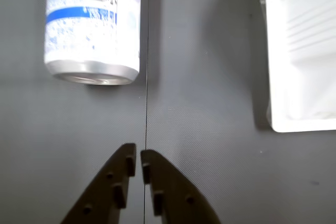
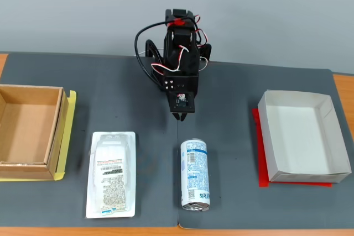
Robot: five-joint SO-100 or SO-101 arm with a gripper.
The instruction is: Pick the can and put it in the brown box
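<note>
The can [image 2: 194,175] lies on its side on the dark grey mat, in front of the arm, with one silver end toward the mat's front edge. In the wrist view the can [image 1: 92,24] is at the upper left, its silver end facing my fingers. My gripper [image 1: 138,153] is shut and empty, well short of the can and a little to its right. In the fixed view the gripper [image 2: 181,117] points down just behind the can. The brown box [image 2: 55,131] stands empty at the far left on a yellow sheet, out of the wrist view.
A flat white blister pack [image 2: 110,175] lies to the left of the can in the fixed view, and shows at the right edge of the wrist view [image 1: 299,51]. A white shallow box [image 2: 265,136] on a red sheet stands at the right.
</note>
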